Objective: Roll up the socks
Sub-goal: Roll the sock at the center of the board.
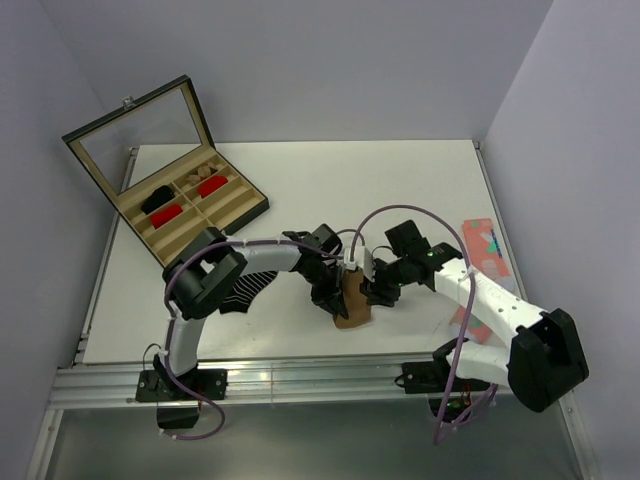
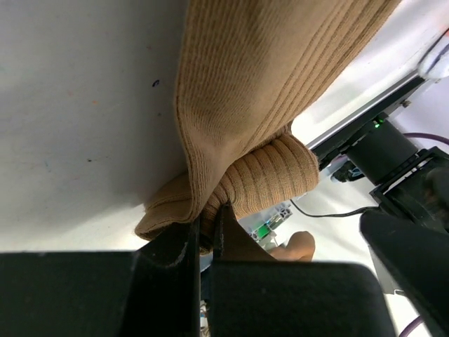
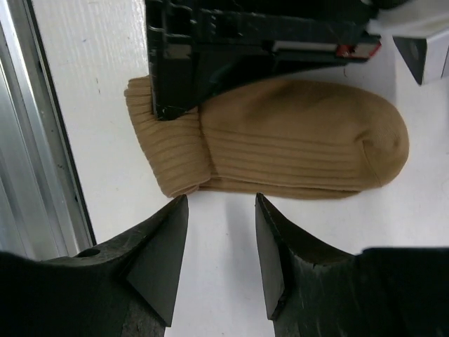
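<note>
The tan sock [image 3: 295, 137] at 6 o'clock on the table [image 1: 400, 180]
The left pincer [image 2: 207, 228] is clenched on its cuff end; the right pincer [image 3: 221, 200], released, hovers at its 3 o'clock; the black striped sock [image 1: 243, 290] lies at its 9 o'clock.

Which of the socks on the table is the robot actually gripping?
The plain tan-brown ribbed sock, pinched at its cuff by the left gripper. The black white-striped sock and the coral-pink patterned sock lie apart, ungripped.

Short sock [image 1: 243, 292] lies left of long sock [image 1: 352, 303].
</note>
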Action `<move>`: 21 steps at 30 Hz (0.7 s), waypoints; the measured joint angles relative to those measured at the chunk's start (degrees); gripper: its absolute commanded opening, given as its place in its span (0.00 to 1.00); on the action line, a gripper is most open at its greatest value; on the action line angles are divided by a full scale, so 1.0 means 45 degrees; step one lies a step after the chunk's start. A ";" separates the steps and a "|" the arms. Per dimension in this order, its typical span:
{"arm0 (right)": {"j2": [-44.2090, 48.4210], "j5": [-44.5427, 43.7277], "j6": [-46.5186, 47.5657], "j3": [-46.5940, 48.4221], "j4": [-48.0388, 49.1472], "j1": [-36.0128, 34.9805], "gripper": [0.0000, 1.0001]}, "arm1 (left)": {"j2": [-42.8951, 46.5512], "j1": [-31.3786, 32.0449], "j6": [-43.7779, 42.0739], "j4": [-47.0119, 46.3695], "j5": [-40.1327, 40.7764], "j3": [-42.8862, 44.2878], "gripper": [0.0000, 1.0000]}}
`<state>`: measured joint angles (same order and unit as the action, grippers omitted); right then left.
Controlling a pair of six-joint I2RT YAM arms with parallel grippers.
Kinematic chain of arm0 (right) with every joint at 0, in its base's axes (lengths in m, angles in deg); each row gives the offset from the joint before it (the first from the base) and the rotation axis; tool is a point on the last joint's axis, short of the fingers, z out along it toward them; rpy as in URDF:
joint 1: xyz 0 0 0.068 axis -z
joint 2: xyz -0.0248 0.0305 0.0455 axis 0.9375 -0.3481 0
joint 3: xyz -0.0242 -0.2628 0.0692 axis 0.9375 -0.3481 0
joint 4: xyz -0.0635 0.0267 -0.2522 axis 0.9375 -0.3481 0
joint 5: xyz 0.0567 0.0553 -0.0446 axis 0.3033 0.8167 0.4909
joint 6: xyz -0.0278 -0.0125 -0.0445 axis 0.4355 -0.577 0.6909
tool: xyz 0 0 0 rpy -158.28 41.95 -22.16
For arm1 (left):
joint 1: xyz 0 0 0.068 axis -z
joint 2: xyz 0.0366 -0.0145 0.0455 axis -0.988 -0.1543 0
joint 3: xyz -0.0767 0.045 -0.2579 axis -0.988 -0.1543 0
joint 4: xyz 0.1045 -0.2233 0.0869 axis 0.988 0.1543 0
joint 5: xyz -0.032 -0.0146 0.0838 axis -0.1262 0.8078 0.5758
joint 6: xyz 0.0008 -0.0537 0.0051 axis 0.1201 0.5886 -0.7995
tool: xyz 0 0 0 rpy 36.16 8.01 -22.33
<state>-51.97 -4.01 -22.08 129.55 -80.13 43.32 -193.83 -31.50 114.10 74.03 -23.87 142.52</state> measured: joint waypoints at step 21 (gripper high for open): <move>0.0568 -0.1977 0.0345 -0.1977 0.1549 -0.3832 0.54 | -0.0277 -0.0073 -0.0476 0.0894 -0.0015 0.0559 0.00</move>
<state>-49.42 -12.91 -20.53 120.66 -73.16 26.08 -195.08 -31.82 111.95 78.05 -23.94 145.03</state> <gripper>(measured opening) 0.542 0.066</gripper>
